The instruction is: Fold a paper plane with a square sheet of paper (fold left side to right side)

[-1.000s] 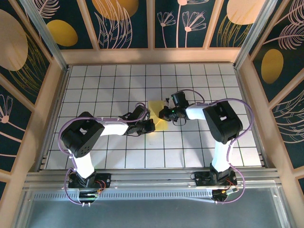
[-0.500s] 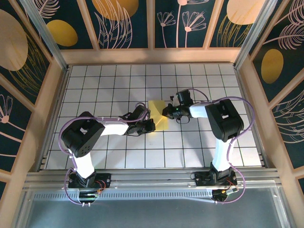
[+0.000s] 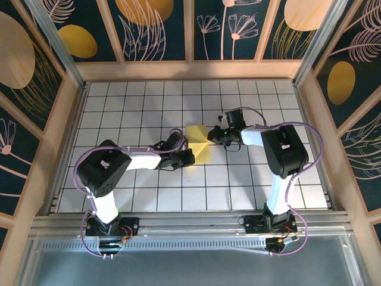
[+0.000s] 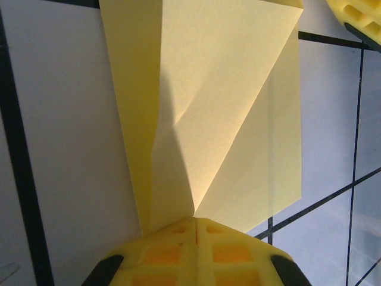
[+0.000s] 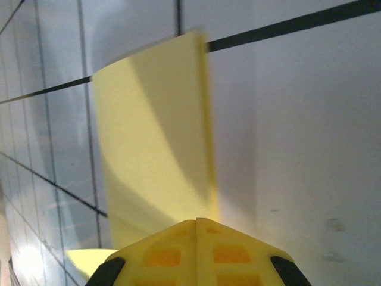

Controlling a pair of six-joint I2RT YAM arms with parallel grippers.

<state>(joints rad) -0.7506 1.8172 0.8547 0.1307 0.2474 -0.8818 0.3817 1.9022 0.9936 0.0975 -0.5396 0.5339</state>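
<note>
Where the arms meet mid-table in the top view, the square sheet of paper (image 3: 200, 149) lies on the gridded table (image 3: 137, 107), its side edges covered by the left gripper (image 3: 188, 156) and right gripper (image 3: 212, 137). In the left wrist view, the pads are pinched shut on the creased sheet's near corner. In the right wrist view, the pads are shut at its curling edge, with no paper between them.

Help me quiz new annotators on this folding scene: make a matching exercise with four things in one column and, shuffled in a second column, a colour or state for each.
Column one:
1. left gripper
2. right gripper
3. sheet of paper
4. table

Column two:
A. white tiles with dark grid lines
B. shut empty at the paper's right side, as the top view shows it
C. yellow and creased
D. shut on the paper's left side, as the top view shows it

Pairs: 1-D, 2-B, 3-C, 4-A
</note>
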